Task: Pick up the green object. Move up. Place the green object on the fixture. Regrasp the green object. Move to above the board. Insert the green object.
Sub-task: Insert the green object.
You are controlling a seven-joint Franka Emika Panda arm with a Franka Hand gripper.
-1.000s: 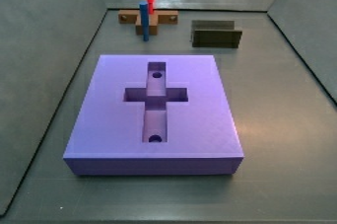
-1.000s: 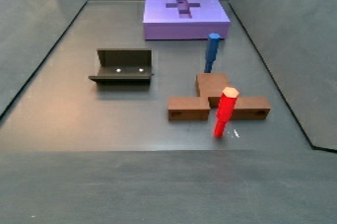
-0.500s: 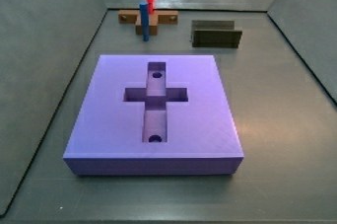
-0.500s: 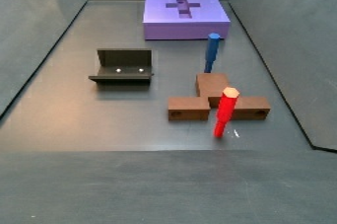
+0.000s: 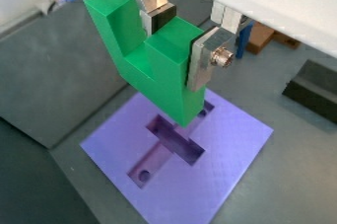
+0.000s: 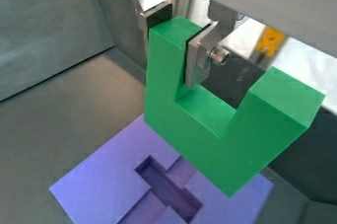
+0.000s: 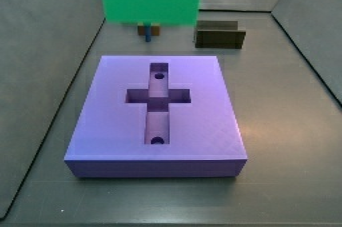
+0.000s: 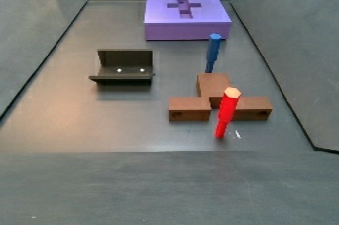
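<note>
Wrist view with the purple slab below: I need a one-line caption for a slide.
Pincer holding the green block above the purple board and its cross-shaped recess.

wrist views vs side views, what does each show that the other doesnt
Only the wrist views show the gripper, its silver fingers shut on one prong of the green object, held above the board. Only a side view shows the whole brown stand with red and blue posts. Both kinds show the green object, the purple board's cross recess and the fixture.
</note>
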